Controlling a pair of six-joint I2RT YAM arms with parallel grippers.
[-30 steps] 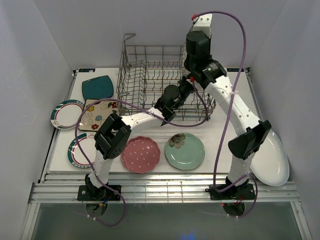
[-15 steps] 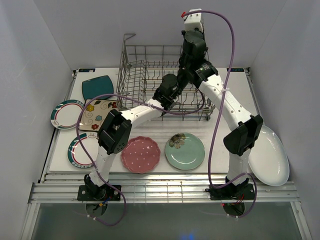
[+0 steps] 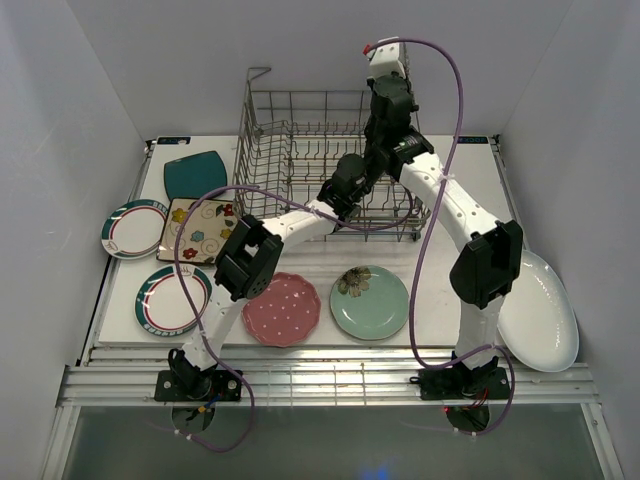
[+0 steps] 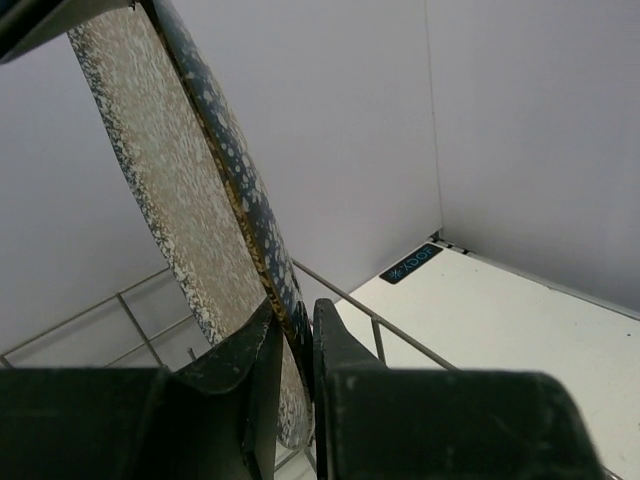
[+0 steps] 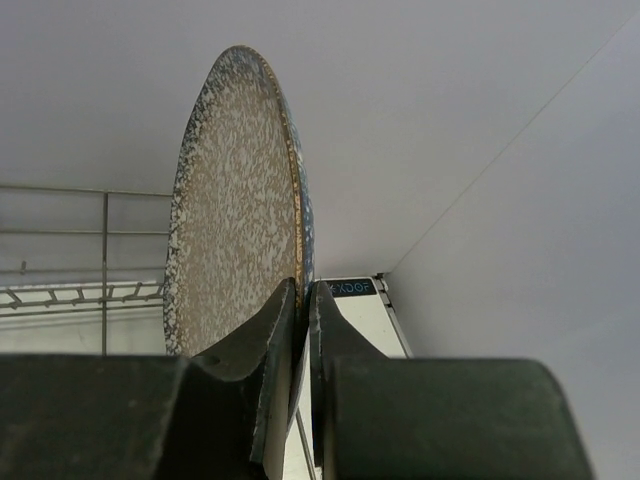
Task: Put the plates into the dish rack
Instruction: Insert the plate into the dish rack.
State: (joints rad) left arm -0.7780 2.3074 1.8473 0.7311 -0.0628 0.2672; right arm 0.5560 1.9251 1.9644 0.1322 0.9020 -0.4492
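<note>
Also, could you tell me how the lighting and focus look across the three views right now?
Top external view: even, diffuse light, soft shadows, all sharp. Left wrist view: speckled plate crisp, left gripper's fingers dark and blurred. Right wrist view: plate well lit, right gripper's fingers likewise dark and soft.

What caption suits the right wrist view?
Right gripper clamps the rim of the upright speckled plate, dish rack behind.

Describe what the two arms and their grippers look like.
The left arm and right arm are built alike: white links, chunky black joint housings and black base plates. A purple cable runs in loose loops along each arm. The left gripper and right gripper have dark, matte fingers that taper towards the tips.
</note>
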